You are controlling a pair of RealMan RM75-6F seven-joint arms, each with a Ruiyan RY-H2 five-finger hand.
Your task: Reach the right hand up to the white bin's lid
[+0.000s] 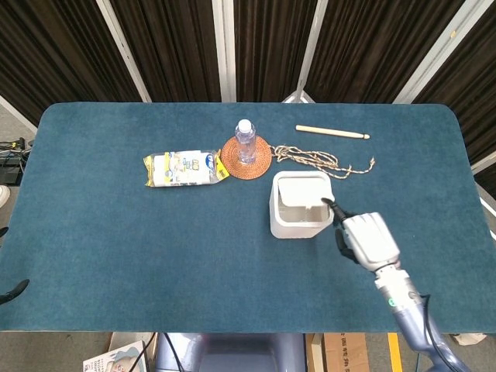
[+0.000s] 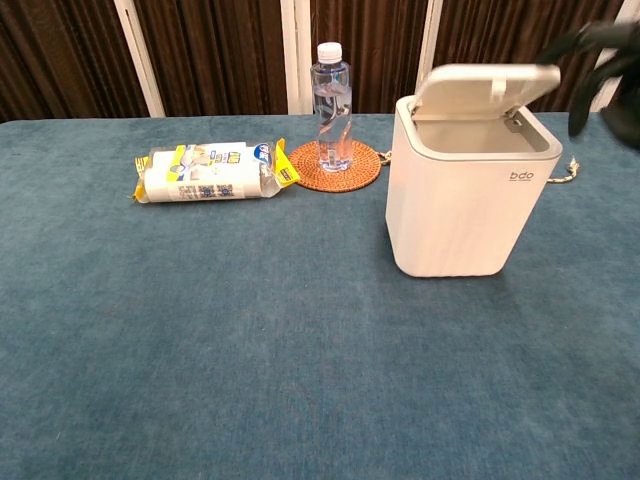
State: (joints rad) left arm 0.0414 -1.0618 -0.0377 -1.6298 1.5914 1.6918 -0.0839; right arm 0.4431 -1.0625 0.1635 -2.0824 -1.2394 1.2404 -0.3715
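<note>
A white bin [image 2: 462,195] stands on a dark blue tabletop [image 1: 116,225], right of centre. It is a squarish plastic container with softly ribbed sides, rounded corners and a small grey logo near its top front edge. Its lid [image 2: 487,87] is tilted up, hinged at the back, leaving the mouth open. From the head view the inside looks pale and nothing can be made out in it; the chest view shows only the inner rim.

The right hand [image 1: 367,239] hovers just to the bin's right. It is white-backed with black fingers; one dark finger [image 1: 329,204] points toward the bin's right rim, near the raised lid. In the chest view the hand [image 2: 598,60] is blurred at the top right corner, close to the lid's edge, so I cannot tell whether the other fingers are spread or curled. The left hand shows only its dark fingertips, at the far left edge of the head view.

Behind the bin, a clear water bottle [image 2: 333,107] stands upright on a round woven coaster [image 2: 335,166]. A yellow-and-white packet [image 2: 208,172] lies to the left.
</note>
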